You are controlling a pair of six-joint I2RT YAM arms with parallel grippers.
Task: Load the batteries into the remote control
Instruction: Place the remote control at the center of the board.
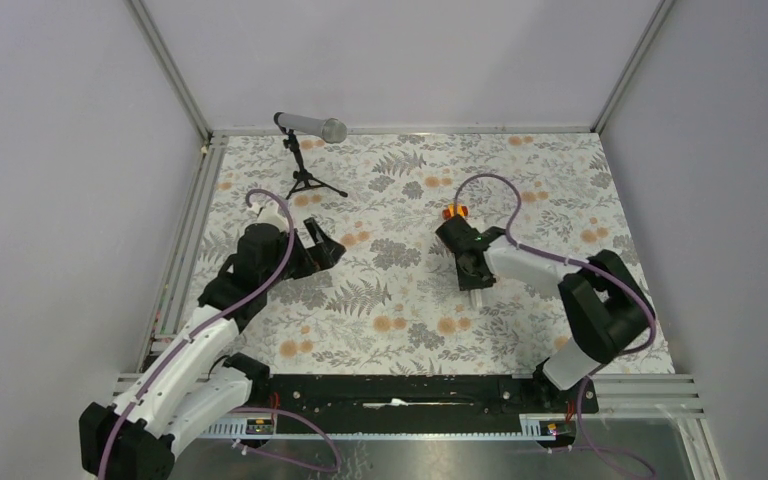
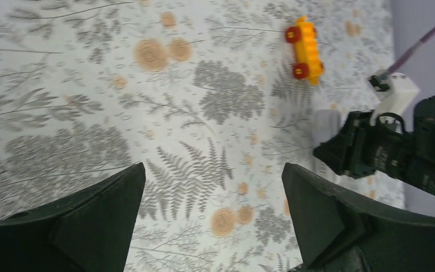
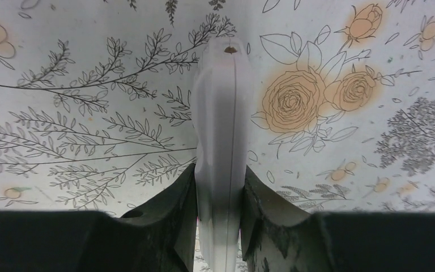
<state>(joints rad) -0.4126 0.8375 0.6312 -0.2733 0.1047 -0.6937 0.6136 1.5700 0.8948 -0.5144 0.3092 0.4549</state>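
Right wrist: we see right fingers (image 3: 173, 212) pinching the remote control (image 3: 221, 124) edge-on, long axis ahead; left fingers (image 2: 105, 212) spread.

The remote control (image 3: 221, 130) is seen edge-on only, its face hidden, its palm-side end cut off at the frame bottom inside the right gripper (image 3: 218, 181), and from above it is mostly covered by that gripper.

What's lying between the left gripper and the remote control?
Only bare floral tablecloth, in the top view, from the left gripper to the remote control the right gripper holds.
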